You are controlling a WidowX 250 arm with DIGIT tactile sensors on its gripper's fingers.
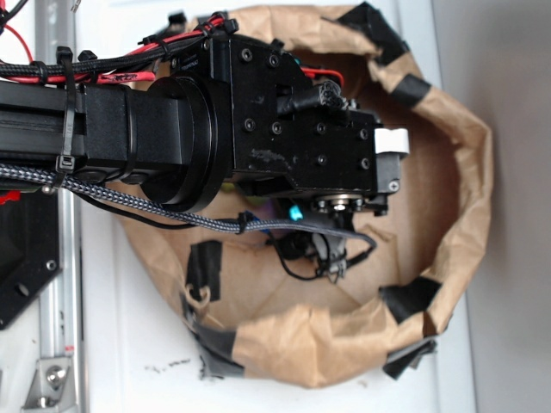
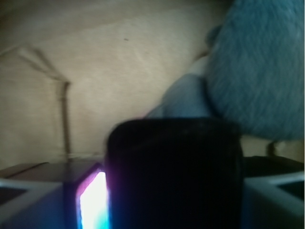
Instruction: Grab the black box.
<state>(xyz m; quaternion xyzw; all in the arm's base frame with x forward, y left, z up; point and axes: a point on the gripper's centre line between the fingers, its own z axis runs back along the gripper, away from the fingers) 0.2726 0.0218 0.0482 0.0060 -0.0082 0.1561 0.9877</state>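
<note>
Up close, rounded black box (blurred)

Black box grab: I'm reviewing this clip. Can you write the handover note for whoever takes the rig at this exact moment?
Hand: down inside the brown paper ring; the exterior view hides it under the arm, but it is part open, most likely closed on the box.
Black box: in the wrist view it fills the space between the two grey fingers, with a blue fuzzy thing just behind it.
Done: hand lined up on the box.
Left: confirm the fingers are clamped on it, then lift. Whether it is off the paper cannot be told.
</note>
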